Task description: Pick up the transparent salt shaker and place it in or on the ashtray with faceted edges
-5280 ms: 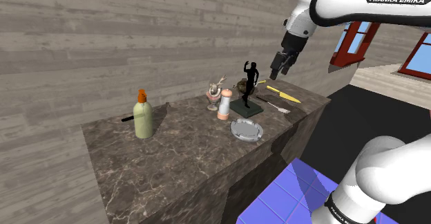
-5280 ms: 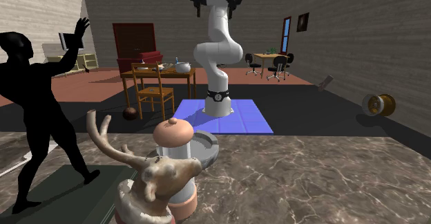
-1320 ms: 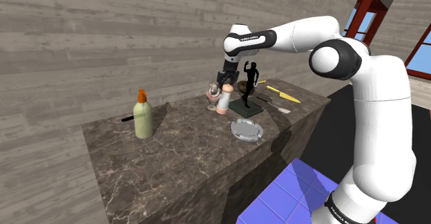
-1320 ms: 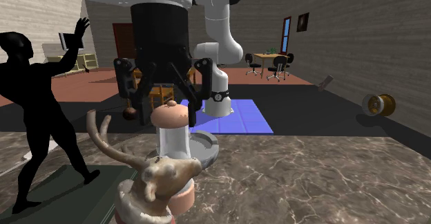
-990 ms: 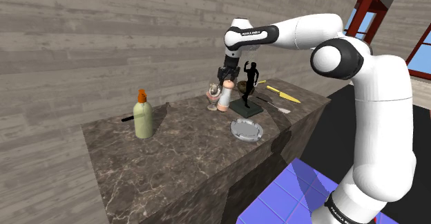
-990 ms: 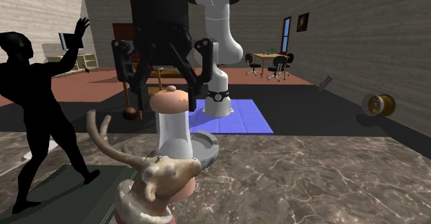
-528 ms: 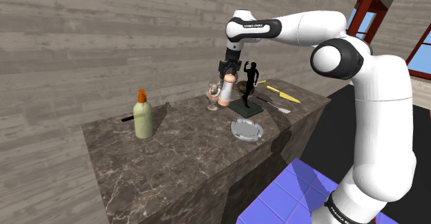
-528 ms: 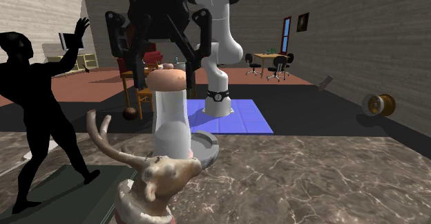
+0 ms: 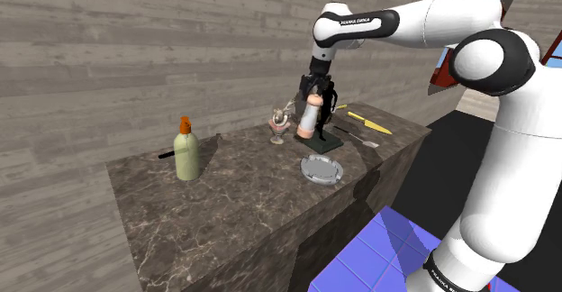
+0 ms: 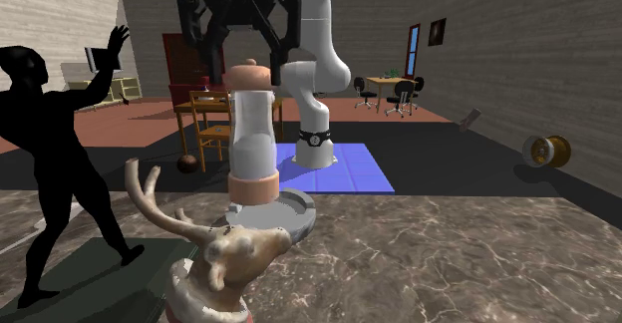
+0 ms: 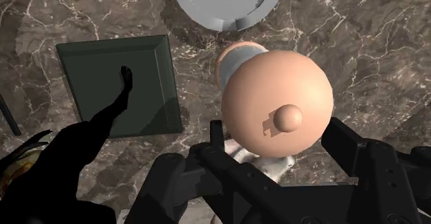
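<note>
Shoulder view's middle: the upright salt shaker (image 9: pixel 311 122) is clasped at its cap by the gripper (image 9: pixel 313 95), and the ashtray (image 9: pixel 321 169) is seen just below it in the frame.

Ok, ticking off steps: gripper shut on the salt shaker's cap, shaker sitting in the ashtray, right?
No. The gripper is shut on the cap of the salt shaker, but the shoulder view shows it held clear of the ashtray.

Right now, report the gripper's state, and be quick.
Gripper: shut on the salt shaker, gripped near its top.
</note>
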Available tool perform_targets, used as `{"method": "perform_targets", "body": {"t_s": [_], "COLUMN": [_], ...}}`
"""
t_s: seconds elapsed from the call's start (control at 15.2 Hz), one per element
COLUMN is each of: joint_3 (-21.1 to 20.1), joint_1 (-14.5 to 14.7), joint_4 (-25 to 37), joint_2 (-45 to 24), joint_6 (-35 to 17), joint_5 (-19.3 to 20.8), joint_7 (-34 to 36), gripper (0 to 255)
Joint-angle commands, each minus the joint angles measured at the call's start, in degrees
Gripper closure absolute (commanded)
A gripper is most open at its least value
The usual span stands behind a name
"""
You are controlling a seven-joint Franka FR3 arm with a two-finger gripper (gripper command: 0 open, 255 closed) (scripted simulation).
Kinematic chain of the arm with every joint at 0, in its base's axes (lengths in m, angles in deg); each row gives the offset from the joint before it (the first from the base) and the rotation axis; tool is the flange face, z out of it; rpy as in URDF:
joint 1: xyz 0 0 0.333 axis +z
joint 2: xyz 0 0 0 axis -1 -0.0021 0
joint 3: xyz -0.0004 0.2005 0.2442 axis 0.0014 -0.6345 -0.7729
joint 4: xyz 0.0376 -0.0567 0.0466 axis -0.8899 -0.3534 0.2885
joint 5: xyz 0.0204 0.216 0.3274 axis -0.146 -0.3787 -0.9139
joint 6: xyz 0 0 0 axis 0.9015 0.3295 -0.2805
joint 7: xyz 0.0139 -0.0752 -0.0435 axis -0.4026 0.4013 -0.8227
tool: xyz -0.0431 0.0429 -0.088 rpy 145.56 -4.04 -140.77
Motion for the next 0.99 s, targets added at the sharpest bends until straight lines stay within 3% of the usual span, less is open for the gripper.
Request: {"method": "perform_targets", "body": {"t_s": [0.0, 0.46, 0.92], "joint_3": [0.0, 0.6, 0.6], "joint_1": [0.2, -0.4, -0.4], "joint_4": [-5.5, -18.8, -24.0], "joint_2": [5.2, 20.3, 20.2], "joint_6": [-0.3, 1.5, -3.9], "joint_5": [0.4, 1.7, 1.7], "joint_7": [0.1, -0.7, -0.8], "gripper": [255, 255, 255]}}
